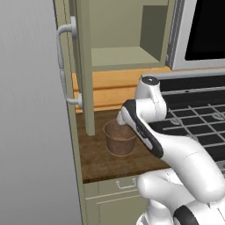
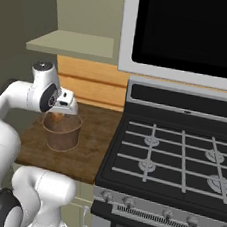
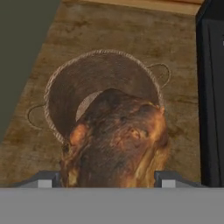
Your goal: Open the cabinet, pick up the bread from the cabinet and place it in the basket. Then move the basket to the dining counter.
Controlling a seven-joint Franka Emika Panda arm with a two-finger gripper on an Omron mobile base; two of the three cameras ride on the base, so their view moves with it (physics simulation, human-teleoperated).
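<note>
Hand view, looking straight down along the gripper (image 3: 112,177): the dark-brown, crusty rounded lump of bread (image 3: 116,142) sits between the two finger tips, whose jaws stand wide and press on its two flanks, so the loaf is pinched and hangs directly below the hand. Beneath it lies the round brown woven basket (image 3: 65,85), its open mouth facing up on the dark wood-grain worktop (image 3: 39,153). The loaf overlaps the near and right side of the rim rather than sitting centred over the opening.

Left base view: the white arm bends down over the basket (image 1: 119,139), which stands just in front of the open pale olive-beige wall cabinet (image 1: 125,55), whose panelled door (image 1: 83,66) with its long whitish bar handle (image 1: 61,61) is swung out edge-on. Right base view: the hand hovers just above the basket (image 2: 60,133), close to the black gas stove (image 2: 180,164).

Risks, as judged from this pose: a release made now could drop the bread onto the rim, so that it tips over the edge onto the worktop or knocks the light basket askew. Lowering further without recentring could press the loaf or a finger tip against the woven wall. The basket's later lift also passes near the open door edge, which the arm could strike.
</note>
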